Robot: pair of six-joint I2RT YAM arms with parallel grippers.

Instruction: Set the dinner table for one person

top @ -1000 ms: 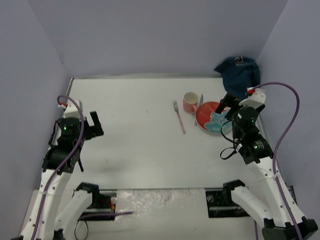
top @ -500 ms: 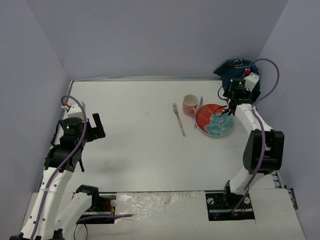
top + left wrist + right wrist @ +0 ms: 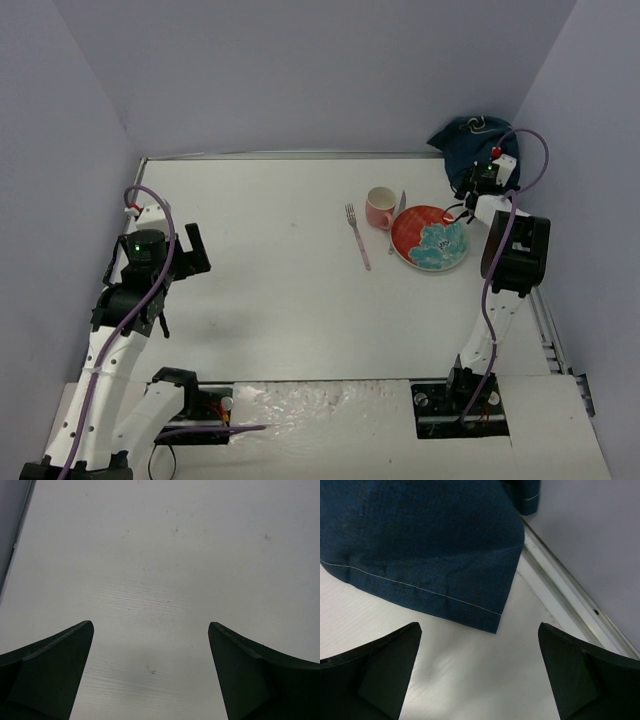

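Observation:
The dinner table (image 3: 280,290) is a big white top. On its right side lie a red plate with a blue flower (image 3: 430,238), a pink mug (image 3: 380,206), a fork (image 3: 357,236) and a knife (image 3: 398,219). A dark blue cloth (image 3: 476,140) is bunched in the back right corner. My right gripper (image 3: 468,188) hovers open just in front of that cloth. In the right wrist view the cloth (image 3: 420,540) fills the top, its corner just ahead of the right gripper (image 3: 478,626). My left gripper (image 3: 193,250) is open over bare table at the left, and the left wrist view shows nothing in the left gripper (image 3: 150,623).
Purple-grey walls enclose the table on three sides. A metal rail (image 3: 565,600) runs along the table's right edge, close to the right fingers. The right arm stretches up past the plate's right side. Arm bases and cables sit at the near edge.
The right arm has swung from beside the plate out to the back right corner, ending in front of the blue cloth. The left arm has barely shifted.

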